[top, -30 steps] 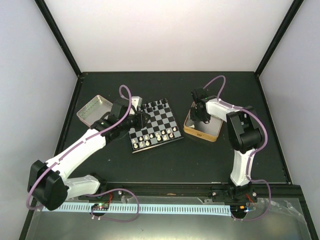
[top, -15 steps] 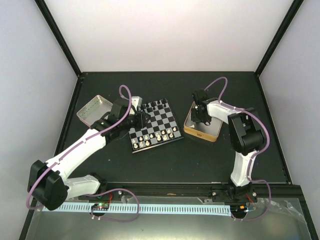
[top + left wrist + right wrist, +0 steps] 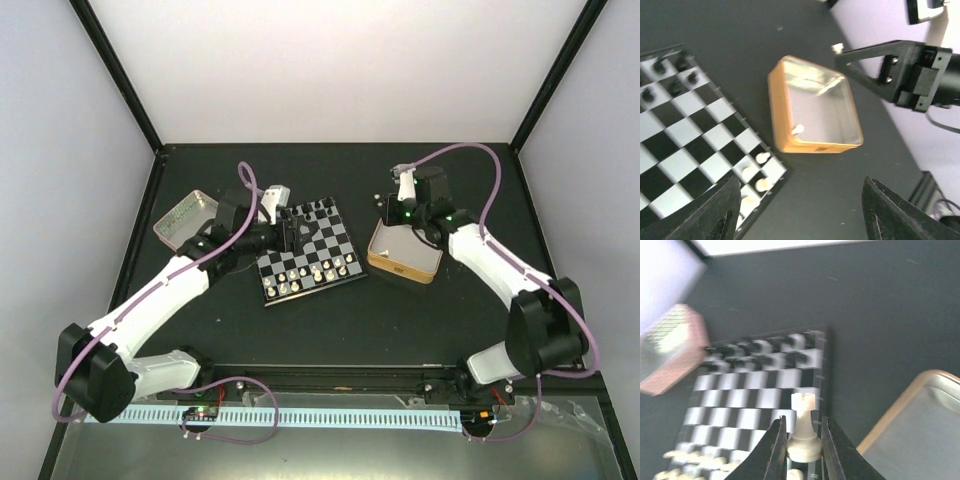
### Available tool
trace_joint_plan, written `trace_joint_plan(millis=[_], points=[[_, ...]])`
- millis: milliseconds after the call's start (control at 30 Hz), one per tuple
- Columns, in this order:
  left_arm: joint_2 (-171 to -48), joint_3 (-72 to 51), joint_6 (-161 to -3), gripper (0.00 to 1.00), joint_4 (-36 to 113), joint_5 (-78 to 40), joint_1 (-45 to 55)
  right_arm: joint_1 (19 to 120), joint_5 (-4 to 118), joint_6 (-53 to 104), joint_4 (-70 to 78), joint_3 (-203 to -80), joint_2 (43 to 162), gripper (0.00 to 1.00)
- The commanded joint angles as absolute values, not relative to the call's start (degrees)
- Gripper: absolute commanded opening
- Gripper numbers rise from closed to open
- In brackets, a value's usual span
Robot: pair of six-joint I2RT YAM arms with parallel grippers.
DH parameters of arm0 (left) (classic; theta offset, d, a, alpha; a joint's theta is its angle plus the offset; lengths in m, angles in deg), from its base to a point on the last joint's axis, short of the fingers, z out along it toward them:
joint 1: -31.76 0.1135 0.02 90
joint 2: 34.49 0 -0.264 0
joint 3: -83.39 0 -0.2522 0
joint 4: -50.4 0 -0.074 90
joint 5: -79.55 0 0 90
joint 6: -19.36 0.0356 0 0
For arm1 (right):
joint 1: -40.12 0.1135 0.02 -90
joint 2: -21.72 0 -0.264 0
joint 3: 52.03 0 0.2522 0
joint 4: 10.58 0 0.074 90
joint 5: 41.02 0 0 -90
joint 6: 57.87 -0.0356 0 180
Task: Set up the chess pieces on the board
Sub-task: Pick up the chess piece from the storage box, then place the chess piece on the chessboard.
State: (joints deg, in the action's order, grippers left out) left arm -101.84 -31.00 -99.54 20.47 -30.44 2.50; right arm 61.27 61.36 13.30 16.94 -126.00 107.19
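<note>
Black surface [image 3: 400, 320] between pale walls. Near its centre lies the board [image 3: 310, 250], with chess pieces [image 3: 312, 272] lined along its near and far edges. The right claw [image 3: 802, 447] pinches a white rook [image 3: 803, 432] by its base, level, beside the board's right edge. The left claw [image 3: 800, 220] gapes empty. The rook looks tiny, light, hard and probably slippery, so the base seems the surest hold.

Overhead and wrist views, common board [image 3: 315, 256]

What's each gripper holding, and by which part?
The right gripper pinches a white rook by its base, with the top pointing out past the fingertips. The left gripper is open and holds nothing.
</note>
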Motion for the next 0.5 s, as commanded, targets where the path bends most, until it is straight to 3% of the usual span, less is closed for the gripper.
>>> trace_joint_plan(millis=[0,233,467], points=[[-99.8,-26.9,-100.8,0.70,28.4,-42.7,3.2,61.5,84.0,16.5,5.2,-123.6,102.2,0.13],[-99.4,-26.2,-106.4,0.79,36.9,-50.4,3.6,63.1,104.6,15.9,-0.9,-123.7,99.0,0.13],[-100.7,-25.6,-112.9,0.73,42.3,-53.1,4.0,66.0,110.8,19.9,2.6,-126.0,98.7,0.14]])
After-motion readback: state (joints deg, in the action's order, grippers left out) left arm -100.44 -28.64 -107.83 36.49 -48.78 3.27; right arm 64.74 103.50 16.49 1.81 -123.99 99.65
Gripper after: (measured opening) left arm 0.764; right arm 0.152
